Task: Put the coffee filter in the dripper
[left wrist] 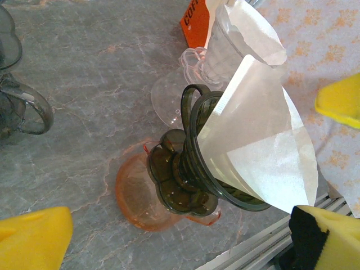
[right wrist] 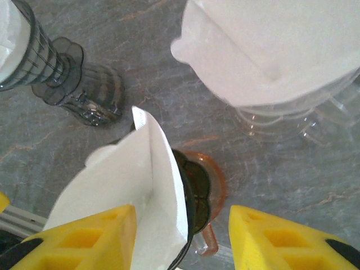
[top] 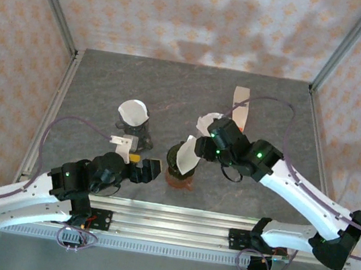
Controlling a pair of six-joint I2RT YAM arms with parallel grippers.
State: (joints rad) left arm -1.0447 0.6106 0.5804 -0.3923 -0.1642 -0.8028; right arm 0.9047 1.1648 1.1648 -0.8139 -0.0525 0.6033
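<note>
1. Between the yellow fingers (right wrist: 90, 242) of the right claw (right wrist: 183, 212) there is a plain gap. The white coffee filter (right wrist: 124, 185) leans against one finger and the other stands clear of it. We read this claw as open, not pinching the paper.
2. Just below it, the filter's point is down inside the dark green dripper (left wrist: 188, 169). Its wide end juts up over the rim, tilted to one side and folded rather flat.
3. We judge the main step nearly done, since the paper is in the dripper. What seems left is to settle it straight and deeper, and for the claw to lift away without dragging it out.
4. The left claw (top: 151, 169) sits just beside the dripper on the near side, jaws spread wide and holding nothing.
5. The dripper stands on an orange-tinted vessel (left wrist: 132, 197). Behind it is a clear dripper (left wrist: 225, 56) loaded with white papers. A grey dripper (top: 132, 124) with its own paper is off to the left, and an orange-and-white carton (top: 240, 106) stands further back.
6. The worktop (top: 100, 82) is grey with a marbled look. It is fenced by aluminium posts (top: 51, 0) and backed by walls (top: 185, 13) in pale floral paper. A slotted rail (top: 175, 219) runs along the near edge.
</note>
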